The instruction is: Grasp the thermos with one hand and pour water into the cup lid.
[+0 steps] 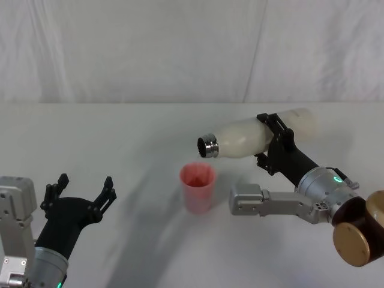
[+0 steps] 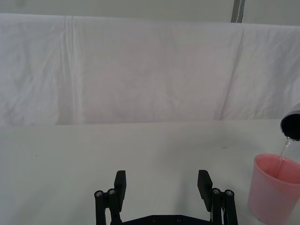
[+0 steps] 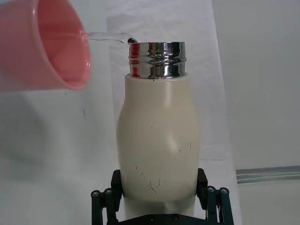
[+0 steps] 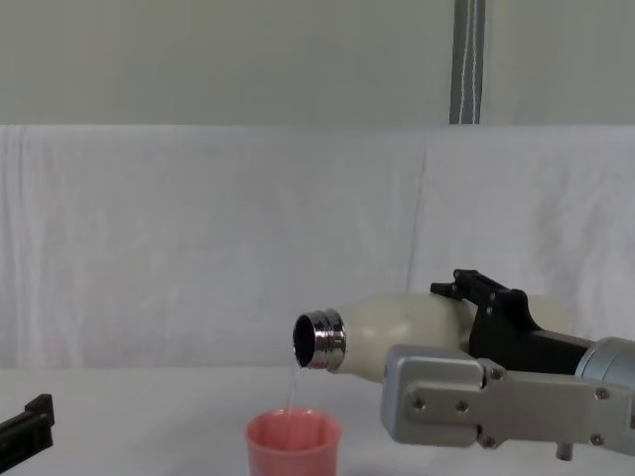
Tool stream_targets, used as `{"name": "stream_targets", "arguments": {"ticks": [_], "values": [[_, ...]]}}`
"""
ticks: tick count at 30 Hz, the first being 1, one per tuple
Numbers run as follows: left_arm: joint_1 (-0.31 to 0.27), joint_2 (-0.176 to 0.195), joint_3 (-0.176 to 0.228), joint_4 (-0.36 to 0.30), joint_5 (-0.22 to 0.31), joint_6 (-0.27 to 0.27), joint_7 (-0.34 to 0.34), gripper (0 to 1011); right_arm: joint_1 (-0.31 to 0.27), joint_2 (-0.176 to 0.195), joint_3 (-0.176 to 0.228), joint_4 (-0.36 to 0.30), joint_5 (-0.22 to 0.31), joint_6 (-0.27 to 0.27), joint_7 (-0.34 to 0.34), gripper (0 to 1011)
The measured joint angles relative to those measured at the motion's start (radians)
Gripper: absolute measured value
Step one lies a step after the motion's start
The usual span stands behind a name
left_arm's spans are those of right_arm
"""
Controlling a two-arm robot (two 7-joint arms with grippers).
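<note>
Chest view: right claw (image 4: 474,297), clamped on the tilted thermos (image 4: 397,332), pours a thin stream into the cup lid (image 4: 293,442); hold the tilt steady. Left claw (image 1: 81,192) idles, fingers apart.

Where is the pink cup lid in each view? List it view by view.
Head: cup lid at centre, on the table.
Left wrist: lower right edge.
Right wrist: upper left corner.
Chest: bottom centre.
Shared landmark: the thermos mouth just above it.

One thermos (image 1: 252,137), one cup lid (image 1: 197,187), two grippers
</note>
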Motion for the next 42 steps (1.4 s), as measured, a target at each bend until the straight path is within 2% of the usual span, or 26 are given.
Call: {"name": "stream_targets", "arguments": {"ticks": [16,29,37,42], "values": [[0.000,0.000,0.000,0.000,0.000,0.000,0.000,1001,-0.025,-0.016,0.037,-0.042,0.069,0.000,0.025,950],[0.000,0.000,0.000,0.000,0.000,0.000,0.000,1001,-0.055,-0.051,0.110,-0.074,0.175,-0.015,0.015,950],[0.000,0.000,0.000,0.000,0.000,0.000,0.000,1001,-0.076,-0.081,0.162,-0.080,0.271,-0.041,0.021,950],[0.000,0.000,0.000,0.000,0.000,0.000,0.000,1001,-0.085,-0.094,0.184,-0.082,0.309,-0.051,0.023,950]]}}
